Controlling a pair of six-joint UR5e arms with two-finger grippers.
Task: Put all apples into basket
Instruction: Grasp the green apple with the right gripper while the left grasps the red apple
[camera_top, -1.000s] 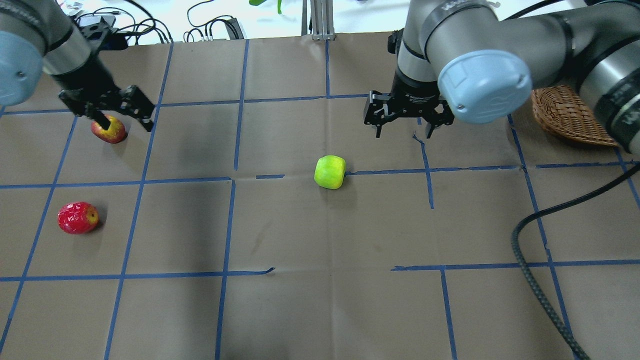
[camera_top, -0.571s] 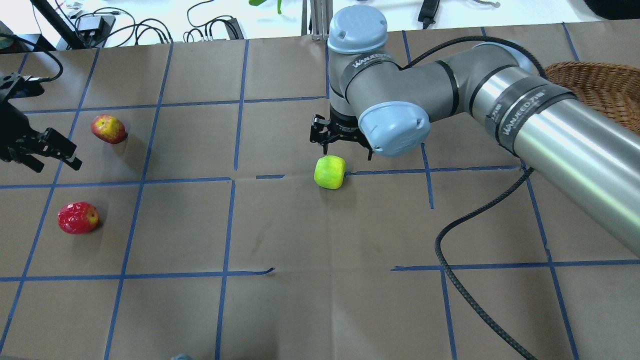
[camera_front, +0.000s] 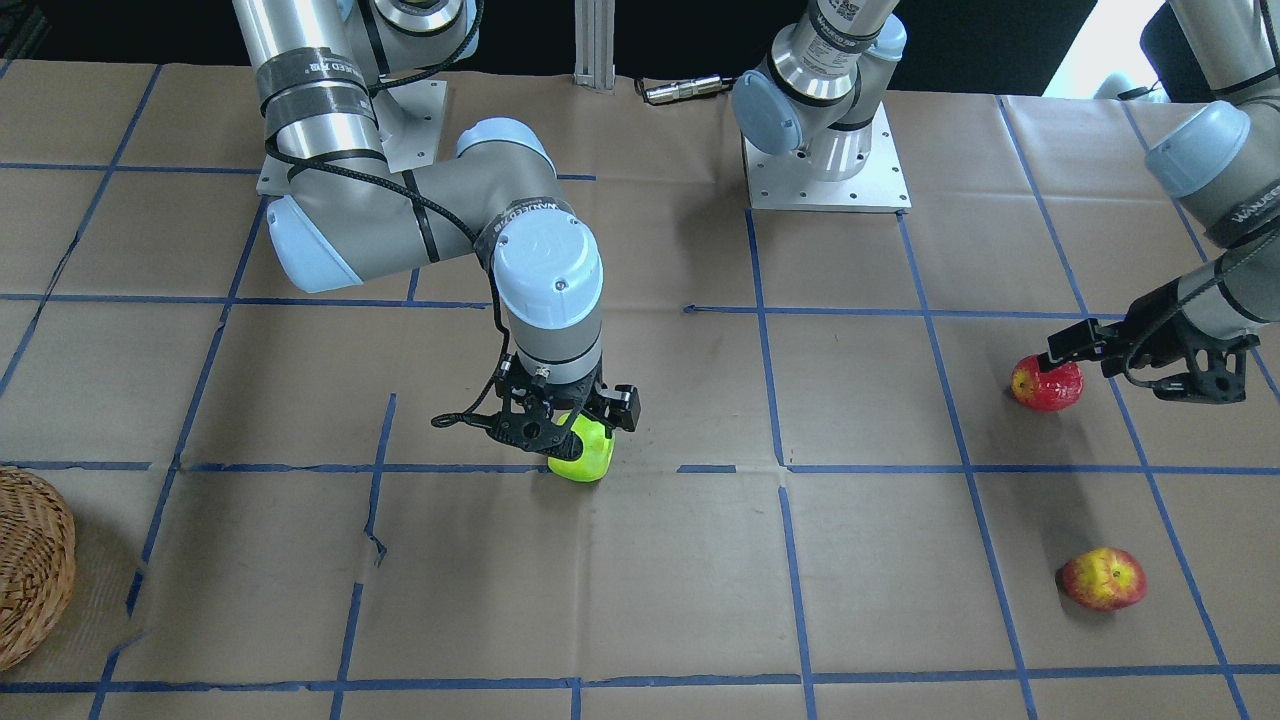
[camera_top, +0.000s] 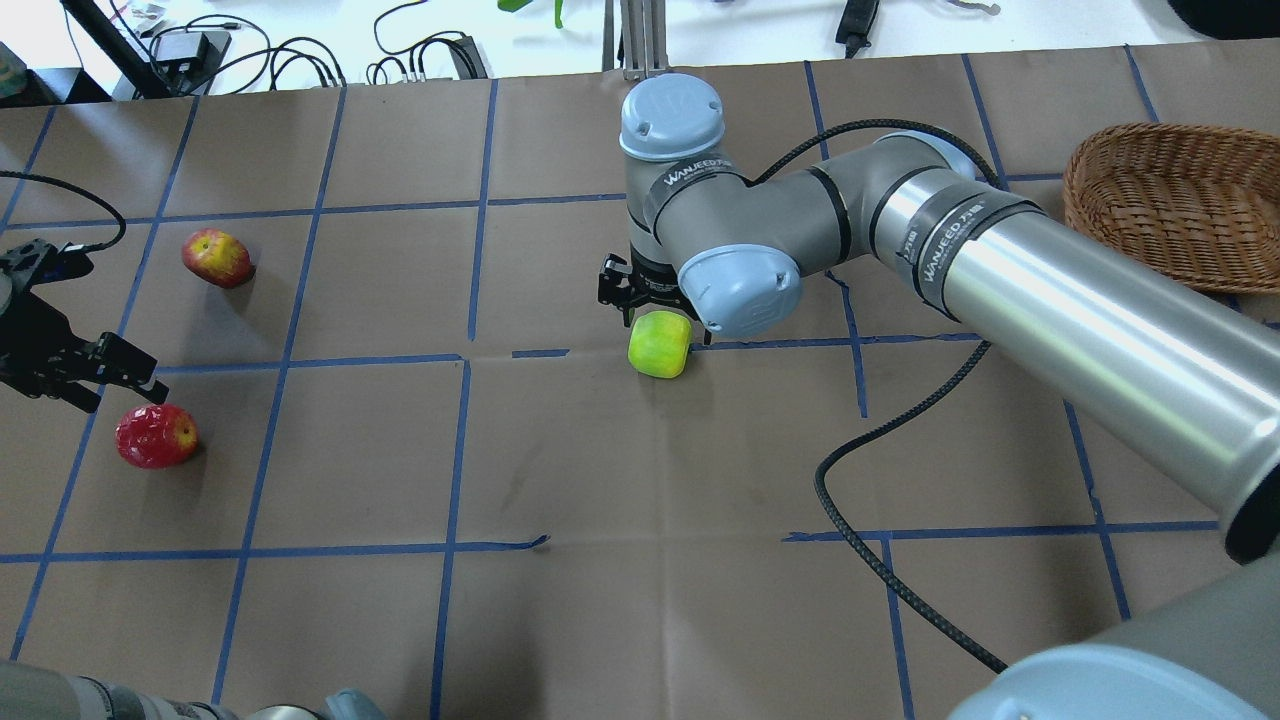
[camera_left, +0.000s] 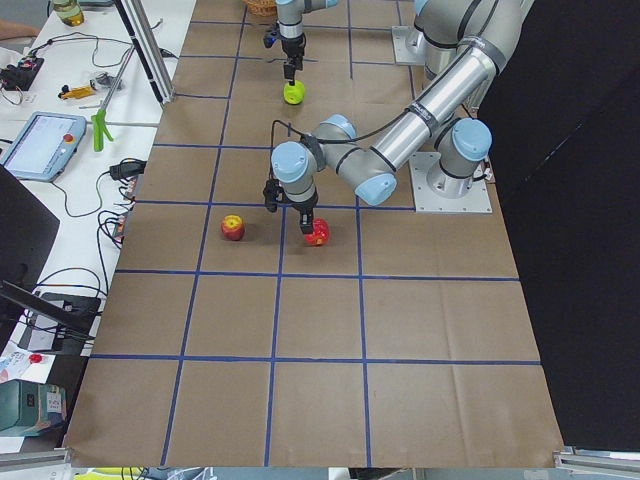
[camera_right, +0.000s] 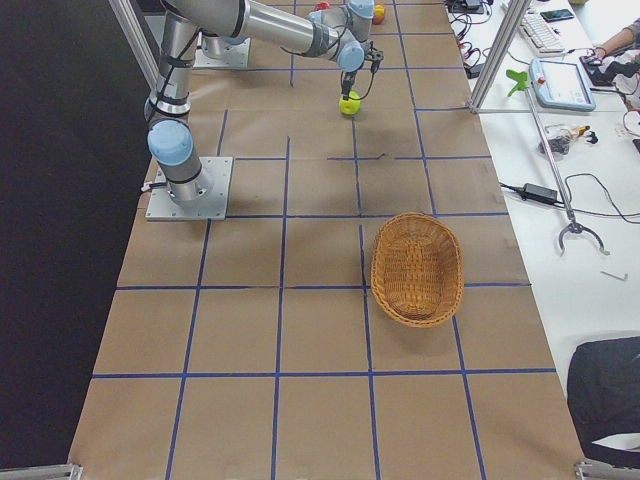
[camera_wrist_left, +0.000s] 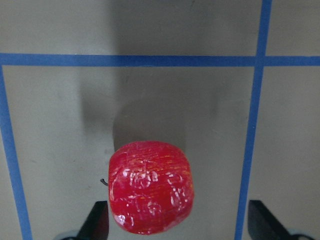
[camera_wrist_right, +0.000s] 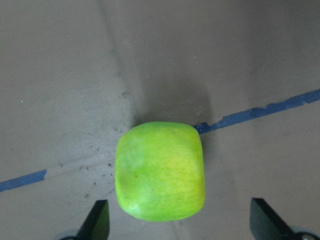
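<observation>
The lime green apple (camera_top: 660, 344) lies mid-table on a blue tape line. My right gripper (camera_top: 650, 300) is open right above it; in the right wrist view the apple (camera_wrist_right: 160, 185) sits between the spread fingertips (camera_wrist_right: 98, 220). The glossy red apple (camera_top: 156, 436) lies at the left. My left gripper (camera_top: 85, 375) is open over it, and the apple (camera_wrist_left: 150, 194) shows between its fingertips (camera_wrist_left: 100, 222), nearer the left one. The red-and-yellow apple (camera_top: 217, 257) lies free further back. The wicker basket (camera_top: 1165, 205) stands at the far right with nothing showing in it.
The table is covered in brown paper with a blue tape grid (camera_top: 470, 360). A black cable (camera_top: 900, 440) hangs from the right arm over the table's right half. Cables and gear (camera_top: 420, 55) lie beyond the far edge.
My right arm swung left from near the basket to above the green apple and came lower. My left gripper left the red-and-yellow apple and moved nearer, over the red apple.
</observation>
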